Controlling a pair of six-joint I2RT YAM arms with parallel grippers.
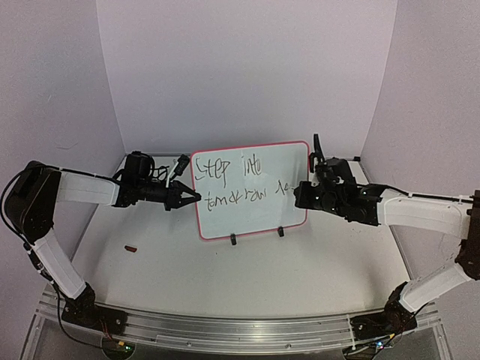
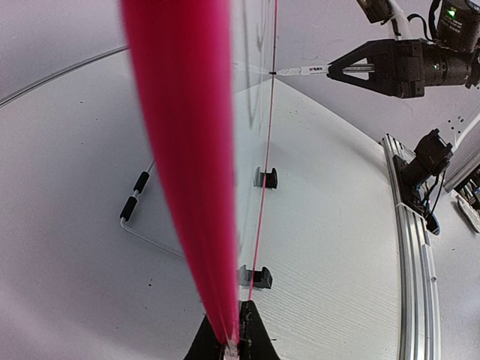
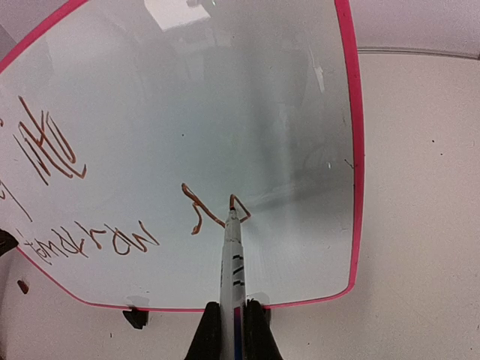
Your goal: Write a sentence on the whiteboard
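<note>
The whiteboard (image 1: 259, 214), white with a pink-red border, stands upright mid-table on two black clips (image 1: 232, 240). The sentence (image 1: 225, 169) reads "Step into" with a second line below. My left gripper (image 1: 196, 196) is shut on the board's left edge; the left wrist view shows that pink edge (image 2: 187, 150) running up from my gripper (image 2: 231, 346). My right gripper (image 1: 298, 196) is shut on a white marker (image 3: 233, 262). In the right wrist view the gripper (image 3: 232, 307) holds the marker tip against the board (image 3: 225, 97), at the newest strokes (image 3: 217, 211) of the second line.
A small dark cap-like piece (image 1: 131, 248) lies on the table left of the board. A wire stand (image 2: 135, 206) sits behind the board. White walls enclose the back and sides. An aluminium rail (image 1: 225, 326) runs along the near edge.
</note>
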